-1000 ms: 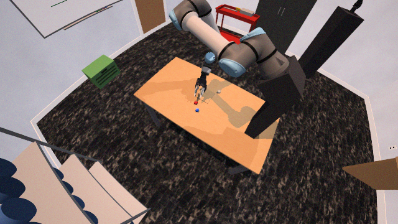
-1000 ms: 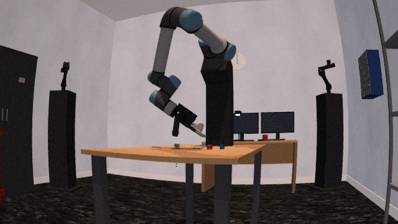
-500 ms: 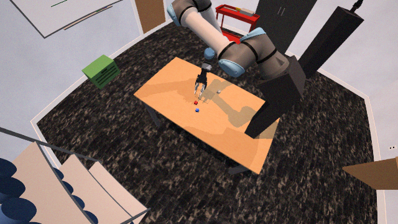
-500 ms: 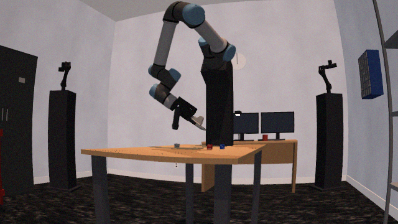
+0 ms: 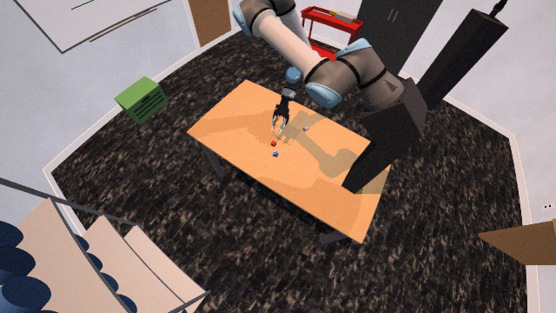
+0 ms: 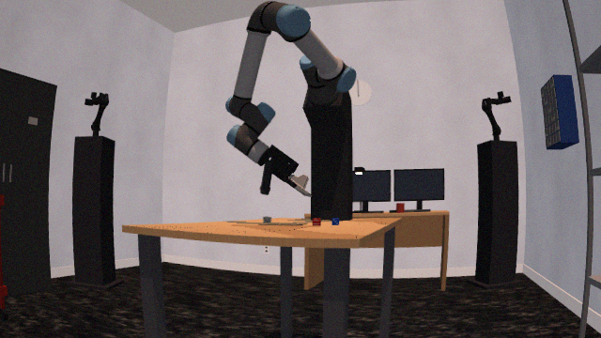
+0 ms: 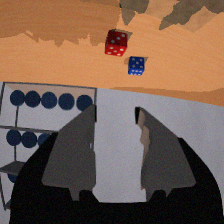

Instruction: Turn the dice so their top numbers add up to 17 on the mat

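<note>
A red die (image 5: 274,143) and a blue die (image 5: 274,154) lie close together, apart from each other, on the orange table. A grey die (image 5: 306,128) lies further back, in the arm's shadow. A thin mat (image 5: 287,136) shows only as a faint outline between the red and grey dice. My gripper (image 5: 278,127) hangs well above the table, just behind the red die, tilted. In the wrist view its fingers stand a little apart with nothing between them; the red die (image 7: 116,43) and blue die (image 7: 136,65) lie beyond the fingertips.
The black robot pedestal (image 5: 382,130) stands at the table's right side. A second desk with monitors (image 6: 399,185) is behind the table. A green crate (image 5: 141,99) sits on the floor to the left.
</note>
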`<move>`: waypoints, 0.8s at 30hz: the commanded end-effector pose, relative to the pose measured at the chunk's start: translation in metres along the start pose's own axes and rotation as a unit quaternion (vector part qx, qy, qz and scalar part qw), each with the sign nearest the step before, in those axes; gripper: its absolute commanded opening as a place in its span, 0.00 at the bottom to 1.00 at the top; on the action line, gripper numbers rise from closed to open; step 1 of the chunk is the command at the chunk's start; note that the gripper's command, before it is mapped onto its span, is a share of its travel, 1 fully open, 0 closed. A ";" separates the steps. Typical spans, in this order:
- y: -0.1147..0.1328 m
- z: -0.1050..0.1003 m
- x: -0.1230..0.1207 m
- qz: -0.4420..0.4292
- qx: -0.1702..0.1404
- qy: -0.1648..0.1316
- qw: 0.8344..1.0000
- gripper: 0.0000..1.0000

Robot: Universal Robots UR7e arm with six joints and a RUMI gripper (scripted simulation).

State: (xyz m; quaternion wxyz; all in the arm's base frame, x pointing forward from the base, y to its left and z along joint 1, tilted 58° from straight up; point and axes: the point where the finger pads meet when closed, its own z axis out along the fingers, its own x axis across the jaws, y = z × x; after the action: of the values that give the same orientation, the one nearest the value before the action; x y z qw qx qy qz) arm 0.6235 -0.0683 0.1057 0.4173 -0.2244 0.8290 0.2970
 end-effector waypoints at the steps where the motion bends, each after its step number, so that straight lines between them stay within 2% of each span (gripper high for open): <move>1: 0.001 0.000 0.000 0.000 0.009 0.001 1.000 0.24; 8: 0.003 0.001 0.000 0.000 0.033 0.001 0.999 0.24; 17: 0.009 0.004 0.000 0.000 0.088 0.002 0.996 0.24; 19: 0.009 0.004 0.000 0.000 0.088 0.002 0.996 0.24; 24: 0.014 0.004 -0.001 0.000 0.127 -0.001 0.992 0.24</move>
State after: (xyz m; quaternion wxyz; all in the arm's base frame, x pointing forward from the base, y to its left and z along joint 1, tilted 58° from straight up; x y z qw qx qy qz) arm 0.6192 -0.0581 0.1072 0.4352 -0.1852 0.8541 0.2165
